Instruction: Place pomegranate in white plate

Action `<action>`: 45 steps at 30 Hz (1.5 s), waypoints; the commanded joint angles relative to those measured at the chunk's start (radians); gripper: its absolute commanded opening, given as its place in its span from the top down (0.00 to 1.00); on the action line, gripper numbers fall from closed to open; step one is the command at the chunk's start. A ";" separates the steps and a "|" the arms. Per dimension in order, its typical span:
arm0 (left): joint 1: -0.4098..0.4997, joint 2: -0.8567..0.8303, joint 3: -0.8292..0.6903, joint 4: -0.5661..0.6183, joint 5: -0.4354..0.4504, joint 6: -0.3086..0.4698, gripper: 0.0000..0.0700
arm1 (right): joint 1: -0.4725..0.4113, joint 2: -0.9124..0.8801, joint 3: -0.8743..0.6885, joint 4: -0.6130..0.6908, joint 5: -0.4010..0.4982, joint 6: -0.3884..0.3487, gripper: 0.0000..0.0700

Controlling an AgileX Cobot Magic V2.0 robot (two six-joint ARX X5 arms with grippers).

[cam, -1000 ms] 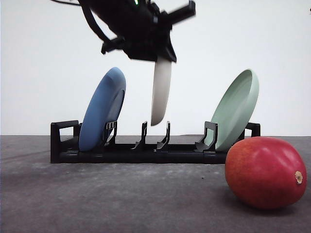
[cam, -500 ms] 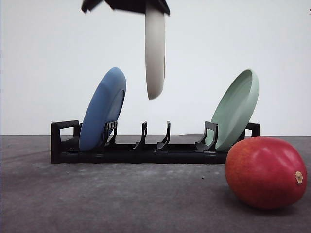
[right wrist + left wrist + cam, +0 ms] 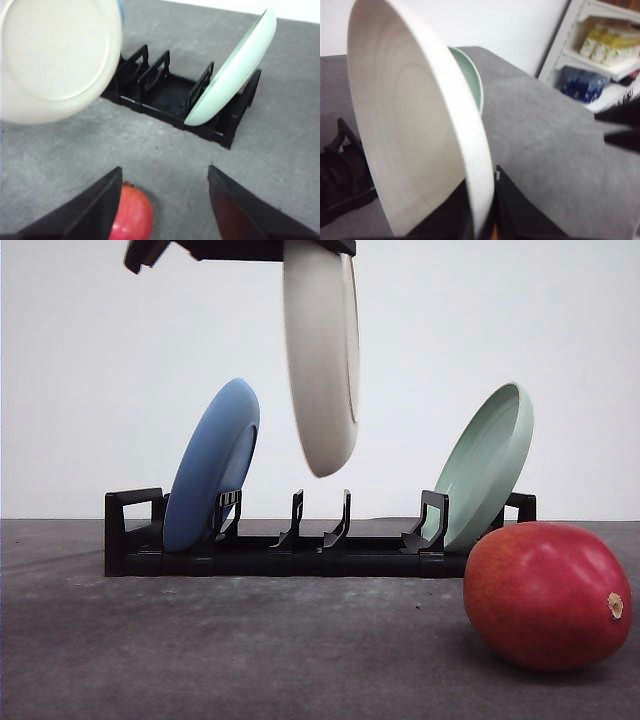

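One pomegranate sits on the table before the rack, firm, smooth, likely to roll, best gripped across its middle by the spread right gripper; left gripper clamps the white plate aloft.

bare table left of pomegranate, black rack behind, white plate hanging overhead
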 commanded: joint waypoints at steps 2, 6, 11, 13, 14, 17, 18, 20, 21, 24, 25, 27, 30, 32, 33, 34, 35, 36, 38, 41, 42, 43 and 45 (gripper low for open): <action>-0.045 -0.012 0.006 -0.052 -0.020 0.132 0.99 | 0.004 0.001 0.017 0.002 -0.001 0.003 0.51; -0.107 -0.016 0.006 -0.188 -0.066 0.290 0.99 | 0.004 0.001 0.017 0.001 -0.001 0.003 0.51; -0.168 -0.013 0.006 -0.380 -0.114 0.434 0.99 | 0.004 0.001 0.017 0.001 -0.001 0.004 0.51; -0.184 -0.013 0.006 -0.447 -0.153 0.455 0.99 | 0.004 0.001 0.017 0.002 -0.001 0.004 0.51; -0.191 -0.013 0.006 -0.476 -0.168 0.466 0.99 | 0.004 0.001 0.017 0.003 -0.001 0.004 0.51; -0.204 -0.010 0.006 -0.541 -0.197 0.510 0.99 | 0.004 0.001 0.017 0.009 -0.001 0.004 0.51; -0.209 -0.005 0.006 -0.554 -0.210 0.527 0.99 | 0.004 0.001 0.017 0.009 -0.001 0.003 0.51; -0.217 0.011 0.006 -0.573 -0.237 0.566 0.99 | 0.004 0.001 0.017 0.009 -0.001 0.003 0.51; -0.220 0.021 0.007 -0.578 -0.247 0.588 0.99 | 0.004 0.001 0.017 0.009 -0.001 0.003 0.51; -0.230 0.064 0.008 -0.582 -0.271 0.660 0.99 | 0.004 0.001 0.017 0.009 -0.001 0.003 0.51; -0.234 0.081 0.008 -0.582 -0.279 0.682 0.99 | 0.004 0.001 0.017 0.009 -0.001 0.003 0.51; -0.241 0.120 0.010 -0.582 -0.289 0.713 0.99 | 0.004 0.001 0.017 0.009 -0.001 0.003 0.51; -0.247 0.183 0.019 -0.582 -0.298 0.735 0.99 | 0.004 0.001 0.017 0.009 -0.001 0.003 0.51; -0.251 0.226 0.027 -0.580 -0.302 0.752 0.99 | 0.004 0.001 0.017 0.009 -0.001 0.003 0.51; -0.254 0.246 0.030 -0.581 -0.307 0.764 0.99 | 0.004 0.001 0.017 0.009 -0.001 0.003 0.51; -0.257 0.265 0.032 -0.581 -0.315 0.777 0.99 | 0.004 0.001 0.017 0.009 -0.001 0.003 0.51; -0.261 0.284 0.032 -0.581 -0.330 0.790 0.99 | 0.004 0.001 0.017 0.009 -0.001 0.003 0.51; -0.263 0.304 0.032 -0.581 -0.341 0.804 0.99 | 0.004 0.001 0.017 0.009 -0.001 0.003 0.51; -0.266 0.337 0.032 -0.580 -0.351 0.824 0.99 | 0.004 0.001 0.017 0.009 -0.001 0.003 0.51; -0.270 0.369 0.032 -0.574 -0.352 0.831 0.99 | 0.004 0.001 0.017 0.009 -0.001 0.003 0.51; -0.272 0.376 0.032 -0.569 -0.352 0.831 0.99 | 0.004 0.001 0.017 0.009 -0.001 0.003 0.51; -0.275 0.381 0.032 -0.562 -0.352 0.831 0.98 | 0.004 0.001 0.017 0.009 -0.001 0.003 0.51; -0.279 0.383 0.032 -0.548 -0.351 0.831 0.97 | 0.004 0.001 0.017 0.009 -0.001 0.003 0.51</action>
